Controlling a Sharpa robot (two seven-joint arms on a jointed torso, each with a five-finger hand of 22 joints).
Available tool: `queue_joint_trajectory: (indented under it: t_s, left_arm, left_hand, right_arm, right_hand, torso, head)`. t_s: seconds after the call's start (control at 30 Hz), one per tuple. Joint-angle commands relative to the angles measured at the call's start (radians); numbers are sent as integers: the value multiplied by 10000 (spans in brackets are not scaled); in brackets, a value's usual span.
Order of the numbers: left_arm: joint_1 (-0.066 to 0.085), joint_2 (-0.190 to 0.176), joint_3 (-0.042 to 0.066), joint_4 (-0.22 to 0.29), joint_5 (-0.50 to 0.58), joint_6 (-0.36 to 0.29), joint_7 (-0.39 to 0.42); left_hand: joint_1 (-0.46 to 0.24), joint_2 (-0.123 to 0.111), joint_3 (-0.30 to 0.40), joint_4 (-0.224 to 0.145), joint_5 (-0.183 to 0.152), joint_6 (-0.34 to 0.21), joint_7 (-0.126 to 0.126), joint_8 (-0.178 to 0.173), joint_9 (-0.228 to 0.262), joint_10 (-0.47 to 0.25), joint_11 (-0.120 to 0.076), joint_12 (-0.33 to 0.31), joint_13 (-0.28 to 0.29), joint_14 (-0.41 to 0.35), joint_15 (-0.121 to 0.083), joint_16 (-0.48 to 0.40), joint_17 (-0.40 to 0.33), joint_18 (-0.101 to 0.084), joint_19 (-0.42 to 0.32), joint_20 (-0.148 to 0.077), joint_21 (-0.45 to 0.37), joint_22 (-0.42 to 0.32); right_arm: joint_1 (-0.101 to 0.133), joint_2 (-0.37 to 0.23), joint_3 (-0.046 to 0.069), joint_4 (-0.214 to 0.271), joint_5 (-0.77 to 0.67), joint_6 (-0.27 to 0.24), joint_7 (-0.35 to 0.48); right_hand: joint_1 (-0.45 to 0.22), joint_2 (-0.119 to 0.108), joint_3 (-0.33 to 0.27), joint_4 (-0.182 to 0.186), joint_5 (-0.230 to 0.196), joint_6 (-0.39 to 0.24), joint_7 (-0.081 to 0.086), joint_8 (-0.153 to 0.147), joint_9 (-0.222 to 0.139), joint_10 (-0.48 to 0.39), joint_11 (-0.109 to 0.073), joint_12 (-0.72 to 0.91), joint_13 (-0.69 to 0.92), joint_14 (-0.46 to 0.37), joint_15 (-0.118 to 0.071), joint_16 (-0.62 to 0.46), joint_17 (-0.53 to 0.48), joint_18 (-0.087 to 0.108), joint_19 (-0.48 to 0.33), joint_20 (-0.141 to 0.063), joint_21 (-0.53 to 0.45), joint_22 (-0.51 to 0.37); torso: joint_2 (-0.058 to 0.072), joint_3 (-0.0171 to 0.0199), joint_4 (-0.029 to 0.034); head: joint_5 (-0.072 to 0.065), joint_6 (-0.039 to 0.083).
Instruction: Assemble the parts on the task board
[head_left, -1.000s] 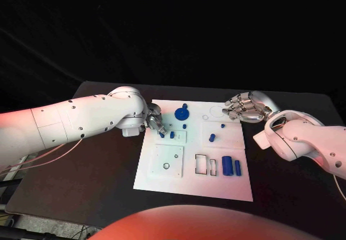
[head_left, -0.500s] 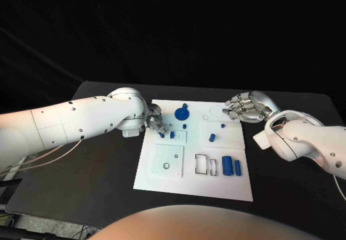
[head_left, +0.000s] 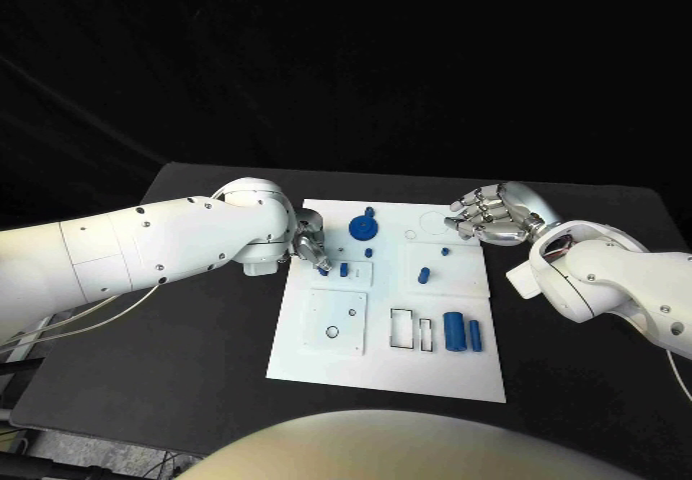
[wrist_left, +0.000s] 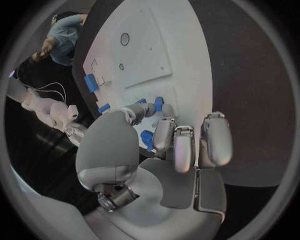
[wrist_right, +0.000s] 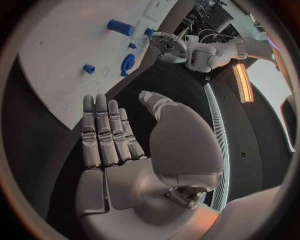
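The white task board (head_left: 387, 345) lies on the black bench (head_left: 173, 350), its long axis running away from the robot; two blue cylinders (head_left: 454, 331) lie lengthwise near its right edge; the left hand (head_left: 312, 249) pinches a small blue part (head_left: 325, 268) at the board's left edge; the right hand (head_left: 488, 217), fingers apart, holds nothing beside the board's far right corner.

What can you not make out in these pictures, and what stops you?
- Left hand, head view: the fingers show but are small at this distance, so the fine detail of the grip on the small part is unclear.
- Same part, left wrist view: the fingers hide most of it.
- Board holes, head view: too small to read.
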Motion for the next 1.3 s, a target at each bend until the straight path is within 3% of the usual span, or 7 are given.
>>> queue_joint_trajectory:
  t_s: [0.03,0.37,0.5,0.63,0.73,1.3]
  left_arm:
    - [-87,-24,-61,49,-101,273,-11]
    - [-99,-38,-62,55,211,-26,-49]
    - [-100,-42,-63,42,411,-184,-74]
    - [-100,-43,-64,22,568,-273,-99]
    - [-100,-42,-65,4,624,-276,-115]
    - [-100,-37,-67,-124,684,-76,-236]
  left_hand:
    - [3,118,1548,-1616,-93,266,-276,34,15,182,-44,-7,-36,1057,-54,36,2635,-166,45,-22,21,1940]
    - [-152,185,1560,-1562,-351,184,-269,-25,18,178,-34,-39,-55,1057,-41,36,2635,-167,40,-8,26,1939]
    - [-529,225,1501,-1353,-1011,111,-331,-105,31,176,-60,-57,-63,1057,-53,36,2635,-167,33,3,18,1934]
    - [-1153,93,1212,-876,-1969,195,-425,-200,-24,149,-127,-75,-66,1057,-98,36,2635,-165,29,-39,-9,1929]
    - [-1414,-2,1029,-685,-2241,270,-442,-243,-62,139,-140,-73,-59,1057,-111,36,2635,-170,41,-60,-2,1934]
    - [-1663,-138,414,-335,-2745,408,-452,-312,-105,122,-147,-87,-63,1057,-123,36,2635,-171,53,-90,-24,1937]
  right_arm:
    - [-7,-1,1,15,-5,14,114]
    - [-9,2,2,18,-2,13,113]
    - [-9,-3,2,24,0,11,108]
    - [-9,-7,2,27,0,11,104]
    - [-9,-8,2,30,1,8,102]
    - [-9,-6,2,24,2,6,104]
  right_hand:
    - [-98,-22,-73,-6,65,-58,350,36,-20,-59,40,-39,-15,-44,49,-54,-19,95,-2,101,-70,-19]
    - [-102,-18,-83,-7,68,-66,353,37,-26,-67,44,-42,-26,-51,54,-70,-24,94,-7,105,-81,-35]
    - [-103,-16,-85,-8,68,-67,354,37,-27,-69,45,-42,-28,-54,55,-74,-25,94,-9,107,-84,-39]
    - [-107,-15,-105,-12,69,-81,360,39,-36,-82,52,-45,-44,-67,63,-99,-34,93,-18,114,-103,-65]
    - [-109,-12,-132,-20,68,-97,368,42,-48,-97,61,-47,-65,-88,76,-133,-45,90,-36,125,-130,-99]
    - [-100,17,-213,-48,71,-134,390,65,-84,-133,87,-37,-132,-168,118,-248,-78,80,-139,166,-234,-223]
  torso:
    - [-3,0,8]
    - [3,5,-5]
    - [0,4,-4]
    - [-3,3,2]
    - [0,-2,3]
    - [-7,-4,1]
  head:
    - [1,2]
    - [7,2]
    - [4,2]
    - [1,2]
    - [0,2]
    - [-7,2]
